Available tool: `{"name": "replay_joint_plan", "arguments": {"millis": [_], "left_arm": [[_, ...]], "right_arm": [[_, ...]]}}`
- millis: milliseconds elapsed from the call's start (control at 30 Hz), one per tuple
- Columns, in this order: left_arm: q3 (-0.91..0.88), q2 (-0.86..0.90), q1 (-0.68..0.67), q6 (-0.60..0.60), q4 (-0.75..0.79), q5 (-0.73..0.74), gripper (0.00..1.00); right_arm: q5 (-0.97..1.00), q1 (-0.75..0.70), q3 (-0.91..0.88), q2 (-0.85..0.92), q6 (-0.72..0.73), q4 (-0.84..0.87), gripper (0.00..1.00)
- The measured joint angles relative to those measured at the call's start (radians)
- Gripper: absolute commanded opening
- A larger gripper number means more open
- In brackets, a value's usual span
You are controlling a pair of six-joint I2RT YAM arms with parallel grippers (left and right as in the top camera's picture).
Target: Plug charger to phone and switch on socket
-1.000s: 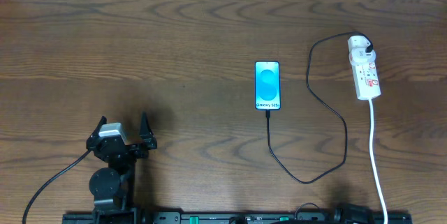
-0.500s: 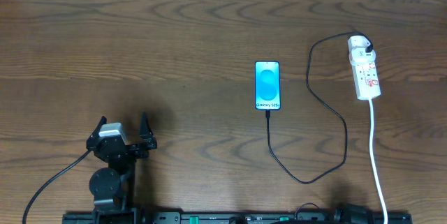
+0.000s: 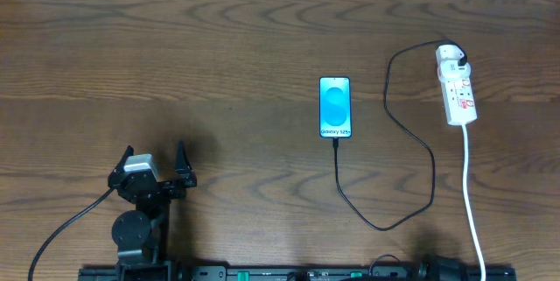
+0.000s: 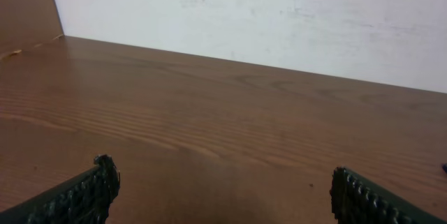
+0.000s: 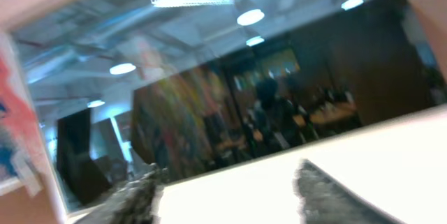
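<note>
Blur smears the right jaws, parted on nothing; left jaws gape wide.

A: Tally for the table. What do we have?

B: We log one phone, one charger, and one socket at far right, with one white cord.

A: Red switch marks on the socket?

B: Too small for us to count.

A: Grippers?

B: We count two: the left gripper near left, and the right gripper in its wrist view only. Two fingers each.
</note>
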Motion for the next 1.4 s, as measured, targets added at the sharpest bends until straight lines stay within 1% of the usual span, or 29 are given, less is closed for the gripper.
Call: {"name": "replay_joint_plan", "arguments": {"millis": [100,167,267,333,400,467,533,700,1000,1233,1400], "left_arm": [[0.000,0.000,0.000,0.000,0.000,0.000,0.98],[0.000,0.000,0.000,0.000,0.000,0.000,0.98],[0.000,0.000,0.000,0.000,0.000,0.000,0.98],[0.000,0.000,0.000,0.000,0.000,0.000,0.98],[0.000,0.000,0.000,0.000,0.000,0.000,0.98],[0.000,0.000,0.000,0.000,0.000,0.000,0.98],[0.000,0.000,0.000,0.000,0.000,0.000,0.98],[0.000,0.000,0.000,0.000,0.000,0.000,0.98],[0.000,0.000,0.000,0.000,0.000,0.000,0.98],[0.000,0.000,0.000,0.000,0.000,0.000,0.98],[0.000,0.000,0.000,0.000,0.000,0.000,0.98]], "right_arm": [[0.005,0.000,-0.032,0.000,-0.001,-0.048,0.99],[0.008,0.000,-0.051,0.000,0.001,-0.113,0.99],[0.016,0.000,-0.085,0.000,0.001,-0.241,0.99],[0.038,0.000,-0.122,0.000,0.002,-0.356,0.99],[0.071,0.000,-0.162,0.000,0.002,-0.407,0.99],[0.113,0.000,-0.200,0.000,0.002,-0.417,0.99],[0.139,0.000,-0.231,0.000,0.002,-0.401,0.99],[0.173,0.000,-0.314,0.000,0.002,-0.286,0.99],[0.183,0.000,-0.544,-0.001,0.011,-0.124,0.99],[0.183,0.000,-0.739,-0.008,0.105,0.057,0.99],[0.183,0.000,-0.911,-0.081,0.127,0.185,0.99]]}}
